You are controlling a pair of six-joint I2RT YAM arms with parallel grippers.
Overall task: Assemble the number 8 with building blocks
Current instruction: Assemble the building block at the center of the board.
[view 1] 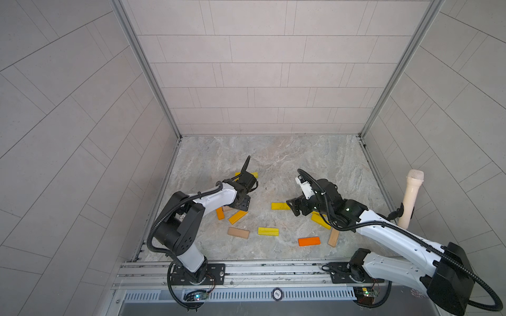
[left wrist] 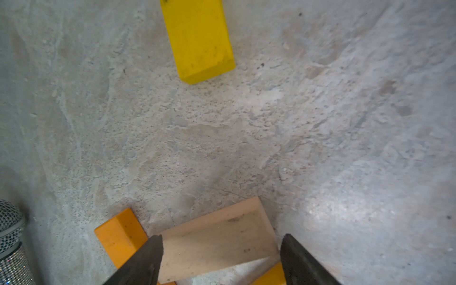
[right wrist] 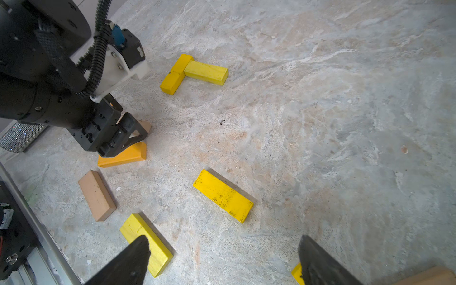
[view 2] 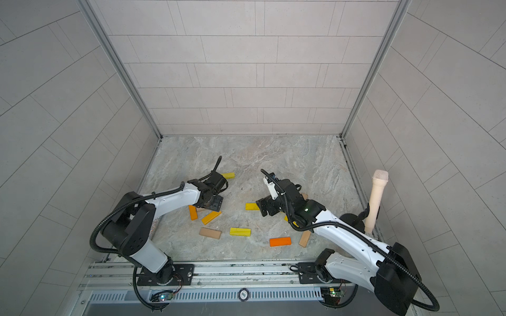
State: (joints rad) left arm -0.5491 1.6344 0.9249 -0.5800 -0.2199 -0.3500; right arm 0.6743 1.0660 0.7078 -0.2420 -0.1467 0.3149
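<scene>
**Desk**: grey, stone-look. The blocks lie loose on its near half. The 8 is not yet built.

1. Red-orange bar: flat, nearest the rail. The slanted tan bar is just beside it, to the right.
2. Flat tan bar and mid yellow bar: level with each other and apart, left of item 1.
3. Amber bar and orange bar: near each other, partly under the left tool.
4. Propped tan bar: appears to rest across the orange and amber bars.
5. Left tool: jaws partly open, with one finger at each short end of the propped tan bar. I cannot tell whether they press it.
6. Right tool: jaws wide and empty, above the desk near its middle. The side yellow bar is just beside it.
7. Hidden yellow: under the right arm, mostly covered, so the count is unclear.
8. Mic: cream, leaning at the right desk edge.
9. Silver cylinder: glittery, at the left edge by the left arm.
10. Yellow L: yellow bars touching at a right angle, farthest out, beyond the left tool.
</scene>
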